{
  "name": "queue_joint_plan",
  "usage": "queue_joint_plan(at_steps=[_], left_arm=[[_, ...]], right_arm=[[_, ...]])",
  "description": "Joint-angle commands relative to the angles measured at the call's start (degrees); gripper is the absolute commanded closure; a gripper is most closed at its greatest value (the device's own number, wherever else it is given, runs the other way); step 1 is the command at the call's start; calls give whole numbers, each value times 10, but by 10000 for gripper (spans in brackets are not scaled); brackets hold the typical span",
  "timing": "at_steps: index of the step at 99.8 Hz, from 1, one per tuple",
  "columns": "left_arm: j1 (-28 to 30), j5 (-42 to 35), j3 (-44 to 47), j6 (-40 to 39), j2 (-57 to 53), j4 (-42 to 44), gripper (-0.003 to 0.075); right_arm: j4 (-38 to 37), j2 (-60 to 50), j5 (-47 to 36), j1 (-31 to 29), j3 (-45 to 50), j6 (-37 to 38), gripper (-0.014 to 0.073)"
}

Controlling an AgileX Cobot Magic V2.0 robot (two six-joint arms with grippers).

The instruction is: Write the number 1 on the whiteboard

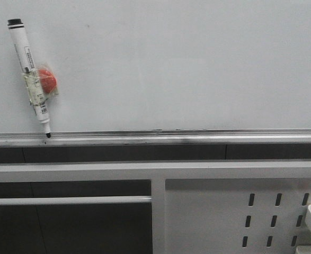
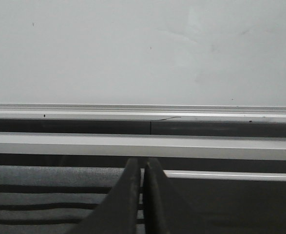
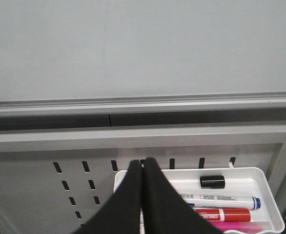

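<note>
Left gripper: fingers pressed together, holding nothing.
Right gripper: pressed together, over tray of pens.
Whiteboard: no stroke on it.
Marker: stuck to board, tip on rail.

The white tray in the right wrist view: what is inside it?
Inside the white tray lie a loose black cap, a blue-capped marker, a red marker and something pink. The shut right gripper covers the tray's other part.

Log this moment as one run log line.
whiteboard: no stroke yet | marker: uncapped, on board, tip at rail | left gripper: shut, empty | right gripper: shut, empty, over pen tray
</note>
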Motion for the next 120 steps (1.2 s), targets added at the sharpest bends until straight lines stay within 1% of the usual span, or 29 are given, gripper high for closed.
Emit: queue_joint_plan(at_steps=[1, 10, 22, 35, 42, 65, 72, 78, 83, 96, 101, 110, 115, 120], left_arm=[[2, -32, 19, 0, -12, -7, 740], [2, -33, 19, 0, -12, -7, 740], [2, -59, 19, 0, -12, -10, 740], [2, -125, 19, 0, -12, -13, 740], [2, -144, 19, 0, -12, -13, 740], [2, -144, 19, 0, -12, -13, 740], [2, -144, 19, 0, -12, -13, 740], [2, -144, 19, 0, -12, -12, 740], [2, -147, 19, 0, -12, -12, 740], [2, -177, 19, 0, -12, -10, 740], [2, -201, 19, 0, -12, -4, 740], [2, -247, 19, 0, -12, -4, 740], [2, -253, 18, -3, -12, -17, 740], [2, -254, 12, -12, -10, -59, 740]], right_arm=[[1, -12, -14, -3, 9, -1, 664], [1, -12, -14, -3, 9, -1, 664], [1, -12, -14, -3, 9, -1, 664], [1, -12, -14, -3, 9, -1, 664], [1, -12, -14, -3, 9, -1, 664], [1, -12, -21, -3, 9, -1, 664], [6, -12, -64, -3, 9, -1, 664], [15, -12, -126, -3, 9, -1, 664], [15, -12, -156, -3, 9, -1, 664], [15, -12, -171, -3, 9, -1, 664], [15, -12, -182, -3, 9, -1, 664], [23, -12, -255, -3, 9, 1, 664], [33, -12, -315, -3, 9, 6, 664], [61, -12, -353, -3, 4, 49, 664]])
